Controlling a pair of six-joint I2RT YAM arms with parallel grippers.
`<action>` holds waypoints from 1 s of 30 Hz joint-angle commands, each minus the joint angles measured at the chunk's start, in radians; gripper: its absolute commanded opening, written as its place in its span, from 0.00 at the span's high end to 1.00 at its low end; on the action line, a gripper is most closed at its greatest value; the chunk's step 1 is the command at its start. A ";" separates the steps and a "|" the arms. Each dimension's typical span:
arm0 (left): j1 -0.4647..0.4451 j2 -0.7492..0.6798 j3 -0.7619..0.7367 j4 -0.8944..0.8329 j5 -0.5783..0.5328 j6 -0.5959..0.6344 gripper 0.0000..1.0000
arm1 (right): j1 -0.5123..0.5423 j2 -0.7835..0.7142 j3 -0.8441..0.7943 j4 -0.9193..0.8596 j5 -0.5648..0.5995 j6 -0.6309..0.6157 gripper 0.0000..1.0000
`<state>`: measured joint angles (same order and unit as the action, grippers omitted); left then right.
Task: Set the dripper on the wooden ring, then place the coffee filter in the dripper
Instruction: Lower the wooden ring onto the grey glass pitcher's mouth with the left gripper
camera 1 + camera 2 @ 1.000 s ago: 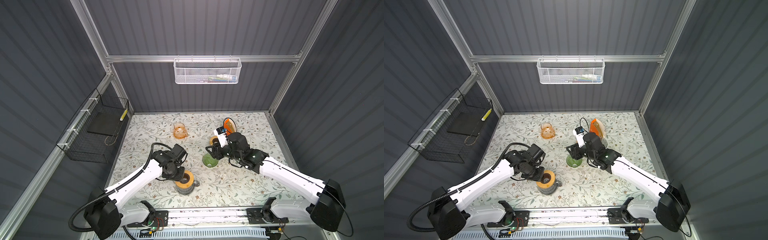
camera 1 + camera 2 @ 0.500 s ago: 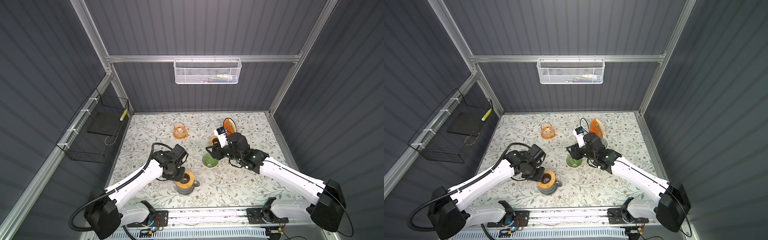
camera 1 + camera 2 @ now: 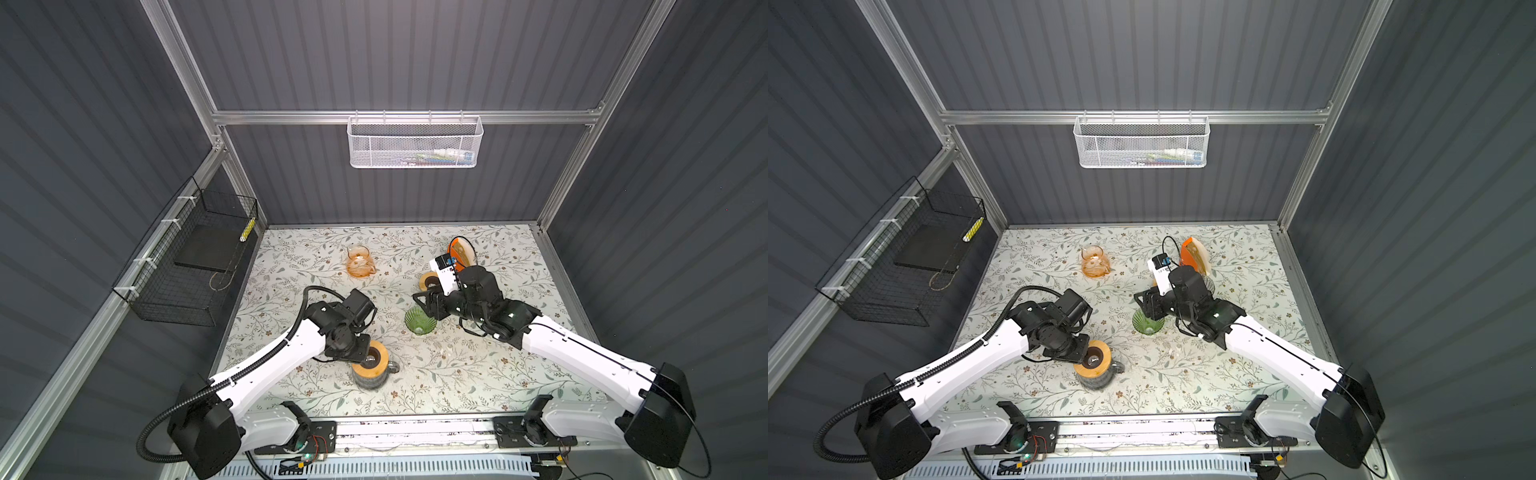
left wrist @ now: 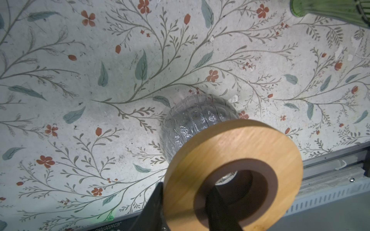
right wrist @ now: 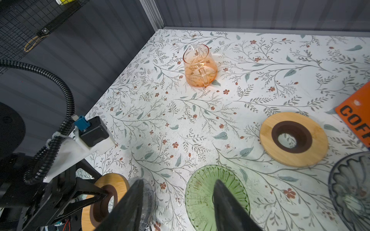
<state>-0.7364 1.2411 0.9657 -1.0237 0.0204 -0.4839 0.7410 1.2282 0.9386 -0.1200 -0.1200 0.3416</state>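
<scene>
Orange packet (image 5: 356, 118) half out of the right wrist view, contents of white basket (image 3: 374, 145) indistinct

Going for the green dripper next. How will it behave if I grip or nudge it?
The green dripper looks like ribbed glass: probably rigid, slick and breakable, so close the jaws gently. In a top view it seems to stand on a narrow foot under a wide rim, so a sideways nudge may tip it.

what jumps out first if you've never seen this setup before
The left gripper pinches a wooden ring atop a clear glass jug near the front of the floral table. At mid-table the right gripper hangs open by a green glass dripper. At the back stand an orange glass carafe and an orange filter pack.
</scene>
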 commanded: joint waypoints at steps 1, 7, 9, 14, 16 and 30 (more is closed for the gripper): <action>-0.009 -0.023 0.031 -0.025 -0.014 -0.016 0.64 | -0.005 -0.023 -0.012 0.007 0.011 0.013 0.43; -0.010 -0.025 0.051 -0.044 -0.024 -0.016 0.64 | -0.005 -0.033 -0.017 0.007 0.014 0.014 0.43; -0.012 -0.026 0.057 -0.052 -0.030 -0.016 0.64 | -0.005 -0.035 -0.018 0.007 0.014 0.016 0.43; -0.012 -0.025 0.067 -0.068 -0.042 -0.014 0.64 | -0.005 -0.039 -0.023 0.008 0.014 0.018 0.43; -0.014 -0.024 0.067 -0.069 -0.042 -0.016 0.64 | -0.005 -0.044 -0.027 0.011 0.014 0.018 0.43; -0.015 -0.020 0.107 -0.111 -0.096 -0.003 0.64 | -0.005 -0.071 -0.048 0.004 0.040 0.026 0.43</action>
<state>-0.7467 1.2324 1.0397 -1.0897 -0.0486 -0.4873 0.7403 1.1736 0.9085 -0.1207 -0.1009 0.3592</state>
